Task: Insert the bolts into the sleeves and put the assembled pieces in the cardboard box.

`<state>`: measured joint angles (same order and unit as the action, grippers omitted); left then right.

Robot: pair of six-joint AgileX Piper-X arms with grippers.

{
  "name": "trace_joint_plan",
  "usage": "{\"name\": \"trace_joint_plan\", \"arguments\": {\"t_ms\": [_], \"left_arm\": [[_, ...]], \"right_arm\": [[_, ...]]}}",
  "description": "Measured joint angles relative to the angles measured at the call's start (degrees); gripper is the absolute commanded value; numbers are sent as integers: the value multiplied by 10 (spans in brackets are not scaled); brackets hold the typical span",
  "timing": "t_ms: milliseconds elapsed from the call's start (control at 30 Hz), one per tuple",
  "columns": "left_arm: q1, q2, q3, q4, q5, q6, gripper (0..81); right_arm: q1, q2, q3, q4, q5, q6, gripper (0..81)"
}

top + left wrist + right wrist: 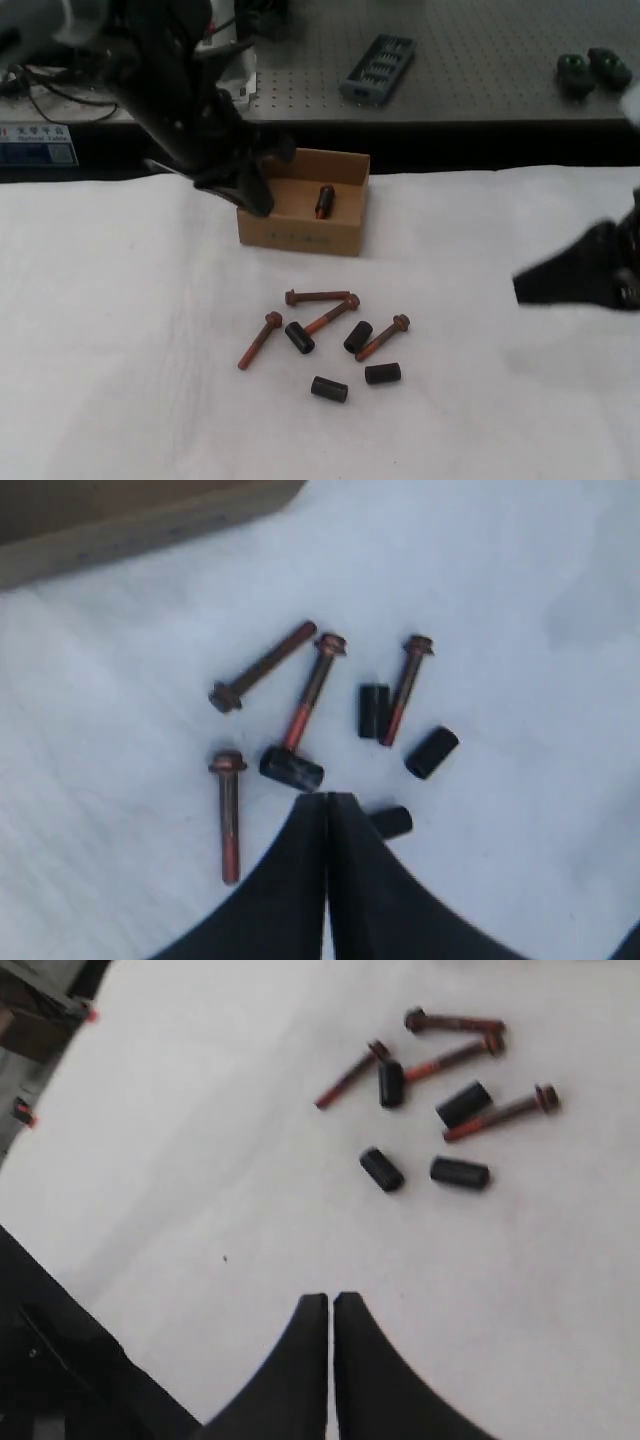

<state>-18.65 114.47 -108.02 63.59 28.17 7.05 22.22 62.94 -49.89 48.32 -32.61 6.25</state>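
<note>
Four bolts and four loose sleeves lie scattered on the white cloth just in front of the cardboard box, which holds one assembled piece. Your left gripper hangs by the box's left side, fingers pressed together on nothing. Your right gripper, likewise closed and empty, sits well off to the right.

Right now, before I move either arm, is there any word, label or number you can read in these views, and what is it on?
Blue and white label on the far bench's front, at left: print too blurred to read.
Cardboard box front wall: row of small dark marks, too small to read.
Bolts and sleeves: no marks visible.
</note>
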Motion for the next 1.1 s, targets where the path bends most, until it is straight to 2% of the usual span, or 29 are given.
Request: {"name": "trace_joint_plan", "arguments": {"t_ms": [233,400,433,600,700,800,900,1100], "left_arm": [[0,-110,89,37,3,21,7],[0,-219,252,25,4,22,7],[0,-271,319,12,4,23,7],[0,-407,496,-48,8,21,7],[0,-520,569,-92,22,-7,7],[0,-564,621,-140,29,-25,7],[0,-583,628,-163,29,-28,7],[0,-596,627,-181,31,-31,7]], "right_arm": [[0,0,0,75,46,-21,29],[0,0,0,109,50,-22,29],[0,0,0,111,50,-22,29],[0,0,0,117,52,-23,29],[0,0,0,118,52,-23,29],[0,0,0,118,52,-20,29],[0,0,0,110,52,16,29],[0,0,0,40,46,151,29]]}}
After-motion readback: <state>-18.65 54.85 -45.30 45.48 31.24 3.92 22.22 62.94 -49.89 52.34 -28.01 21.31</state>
